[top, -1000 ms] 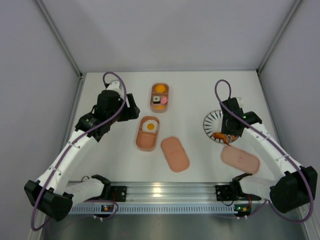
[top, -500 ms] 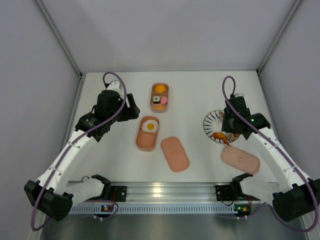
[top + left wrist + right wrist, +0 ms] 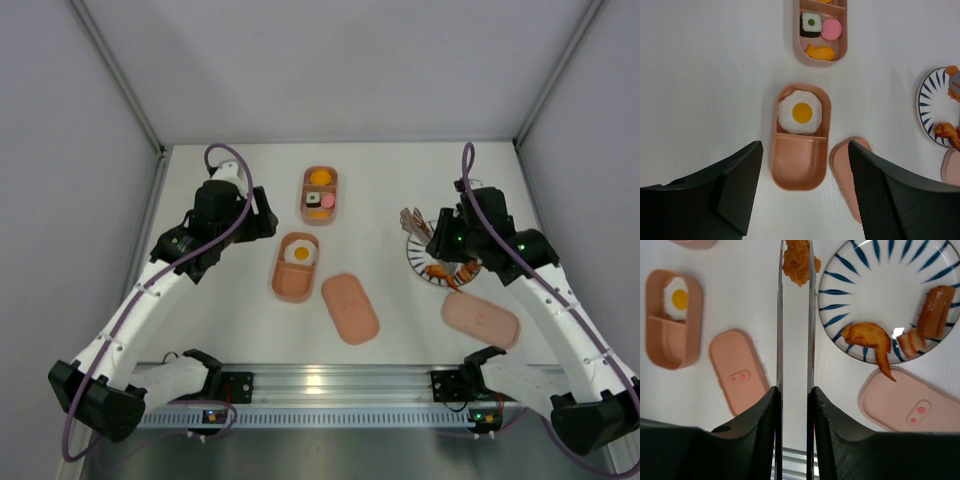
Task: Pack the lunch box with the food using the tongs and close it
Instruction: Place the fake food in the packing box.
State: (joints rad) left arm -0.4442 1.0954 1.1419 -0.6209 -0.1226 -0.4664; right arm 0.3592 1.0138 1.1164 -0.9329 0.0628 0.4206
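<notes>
Two pink trays (image 3: 799,162) (image 3: 796,45) are counted, two flat lids (image 3: 349,308) (image 3: 480,320), one striped plate (image 3: 880,295), one tongs (image 3: 779,340), one fried egg (image 3: 800,112), one sushi roll (image 3: 811,24), one pink round (image 3: 831,29), two orange pieces (image 3: 820,52) (image 3: 320,178), three browned pieces (image 3: 867,337) (image 3: 934,310) (image 3: 910,342), one crumbed nugget (image 3: 797,262)

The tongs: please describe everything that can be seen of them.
The tongs are two slim, shiny metal arms, nearly parallel and pressed close together. The right gripper squeezes them from both sides. Their tips pinch a golden, crumbly fried piece beside the rim of the striped plate. Their joined end is hidden.
</notes>
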